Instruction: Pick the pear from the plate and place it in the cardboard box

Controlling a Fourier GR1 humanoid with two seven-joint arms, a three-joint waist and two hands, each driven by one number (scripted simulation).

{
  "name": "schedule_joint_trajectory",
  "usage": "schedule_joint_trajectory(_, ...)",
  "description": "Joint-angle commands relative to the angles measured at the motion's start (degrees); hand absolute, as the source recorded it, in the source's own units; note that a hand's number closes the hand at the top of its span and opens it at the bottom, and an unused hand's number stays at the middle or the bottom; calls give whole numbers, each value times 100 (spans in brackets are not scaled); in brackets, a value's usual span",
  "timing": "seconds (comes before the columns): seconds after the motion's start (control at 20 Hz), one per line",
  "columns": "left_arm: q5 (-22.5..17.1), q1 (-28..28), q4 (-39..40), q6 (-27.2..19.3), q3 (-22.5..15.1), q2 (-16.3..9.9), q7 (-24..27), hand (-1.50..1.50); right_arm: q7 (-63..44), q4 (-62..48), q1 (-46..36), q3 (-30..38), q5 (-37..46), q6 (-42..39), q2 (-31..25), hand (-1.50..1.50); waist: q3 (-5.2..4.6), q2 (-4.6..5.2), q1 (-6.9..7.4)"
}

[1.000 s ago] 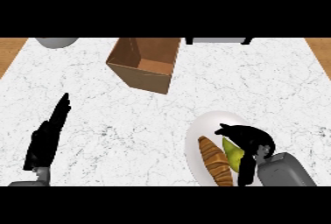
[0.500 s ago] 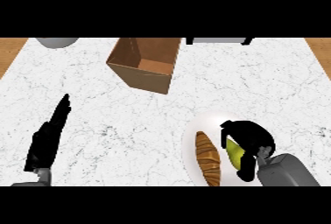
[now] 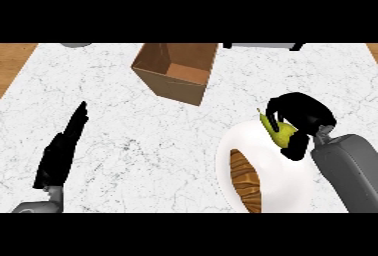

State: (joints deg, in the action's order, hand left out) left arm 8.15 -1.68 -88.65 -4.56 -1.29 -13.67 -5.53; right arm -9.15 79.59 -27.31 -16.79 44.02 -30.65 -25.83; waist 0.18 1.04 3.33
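At the right of the frame the right hand (image 3: 301,120) has its fingers curled round the pear (image 3: 277,131), held over the upper rim of the plate (image 3: 284,190). The lift looks underway; next comes a carry toward the upper middle, over the open cardboard box (image 3: 176,70). The left hand (image 3: 63,147) rests flat-fingered at lower left.

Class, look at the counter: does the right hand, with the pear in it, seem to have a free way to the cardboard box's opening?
Probably yes. The right hand is curled round the pear, and only bare counter lies between it and the open cardboard box.
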Motion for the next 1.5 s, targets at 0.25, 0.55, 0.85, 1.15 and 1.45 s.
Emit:
schedule_joint_trajectory(0.25, -3, -155, 27, 116, -130, 56, 37, 0, 2415, -1885, -1561, 768, 236, 1606, -762, 150, 11, 130, 281)
schedule_joint_trajectory(0.55, 80, -3, 21, -20, -146, 148, 91, 0, 3907, -2844, -2291, 1493, -857, 1508, -364, 150, 2, 40, 161)
schedule_joint_trajectory(0.85, -24, -195, 134, 114, 54, -18, -4, 0, 4901, -3958, -3263, 1922, -1487, 806, -176, 150, -10, 30, 92)
schedule_joint_trajectory(1.15, 121, -88, 18, -27, -34, 128, -104, 0, 5102, -4985, -4312, 1938, -1356, 795, 259, 150, -15, -11, -12)
schedule_joint_trajectory(1.45, 112, 82, -42, 35, 30, 81, -57, 0, 4386, -5616, -5163, 1960, -1182, 1285, 973, 150, -21, -12, -7)
